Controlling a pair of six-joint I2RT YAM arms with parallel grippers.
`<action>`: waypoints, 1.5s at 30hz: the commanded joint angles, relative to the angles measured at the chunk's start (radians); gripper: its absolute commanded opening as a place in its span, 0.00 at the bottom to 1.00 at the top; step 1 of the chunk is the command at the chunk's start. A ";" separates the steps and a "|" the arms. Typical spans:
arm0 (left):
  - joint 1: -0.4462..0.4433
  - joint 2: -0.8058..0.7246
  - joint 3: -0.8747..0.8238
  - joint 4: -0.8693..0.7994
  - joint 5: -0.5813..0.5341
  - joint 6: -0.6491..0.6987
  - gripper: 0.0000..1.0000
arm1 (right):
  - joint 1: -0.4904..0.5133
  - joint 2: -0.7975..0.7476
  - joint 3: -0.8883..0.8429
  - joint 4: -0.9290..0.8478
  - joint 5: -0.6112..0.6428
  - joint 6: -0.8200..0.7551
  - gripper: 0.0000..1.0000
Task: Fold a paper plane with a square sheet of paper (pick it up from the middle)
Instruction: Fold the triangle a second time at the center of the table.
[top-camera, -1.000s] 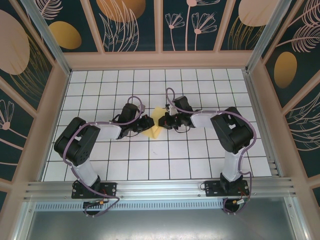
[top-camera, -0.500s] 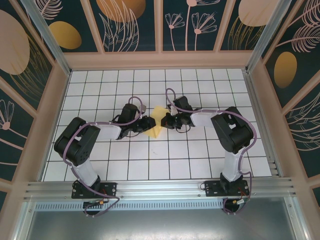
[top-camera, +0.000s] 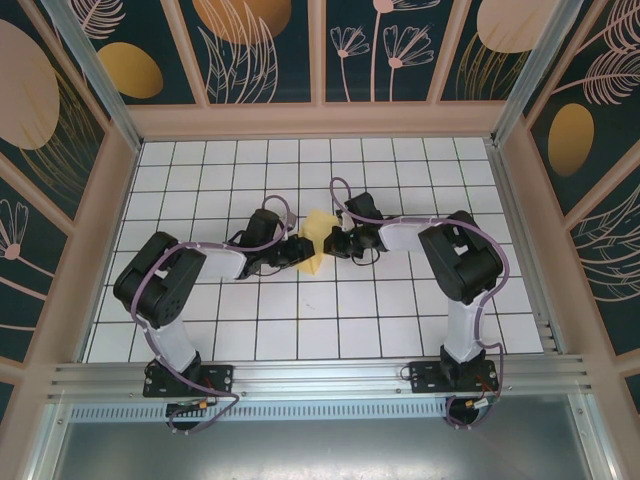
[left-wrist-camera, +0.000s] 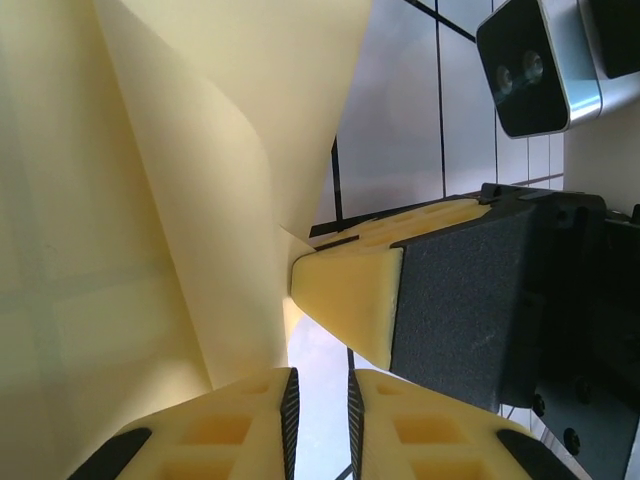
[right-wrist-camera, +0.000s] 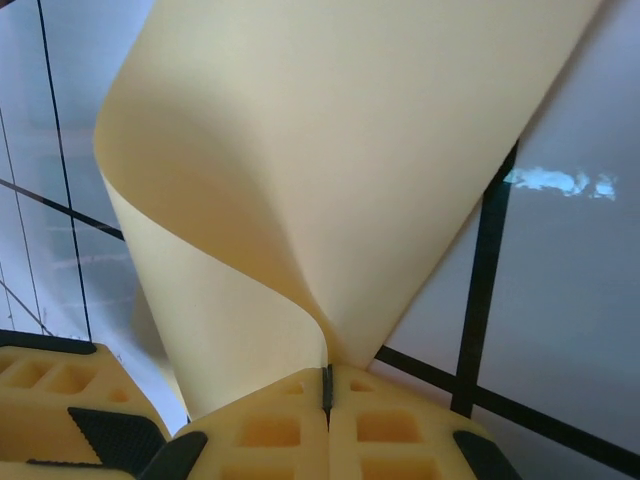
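Yellow sheet of paper (top-camera: 316, 243) curls at the middle of the tiled table (top-camera: 300, 330), between two grippers.
The right gripper (right-wrist-camera: 327, 385) pinches its edge; the left gripper (left-wrist-camera: 320, 392), beside it, is partly open, its hold unclear.

White black-gridded tabletop (top-camera: 400, 310) inside dark floral wall panels (top-camera: 265, 50), pale wooden frame (top-camera: 315, 120), aluminium rail (top-camera: 320, 375).

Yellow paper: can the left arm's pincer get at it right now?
Probably yes. The left pincer sits right beside the yellow paper, with nothing between them. The right pincer is pinching the paper close by, so space looks tight.
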 joint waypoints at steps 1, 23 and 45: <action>-0.009 0.019 0.027 -0.006 0.020 0.030 0.24 | -0.007 0.016 0.033 -0.021 0.024 -0.023 0.05; -0.026 0.048 0.050 -0.050 0.005 0.048 0.23 | -0.010 0.033 0.076 -0.048 0.051 -0.039 0.05; -0.030 0.063 0.058 -0.065 -0.001 0.056 0.23 | -0.009 0.048 0.111 -0.053 0.054 -0.051 0.06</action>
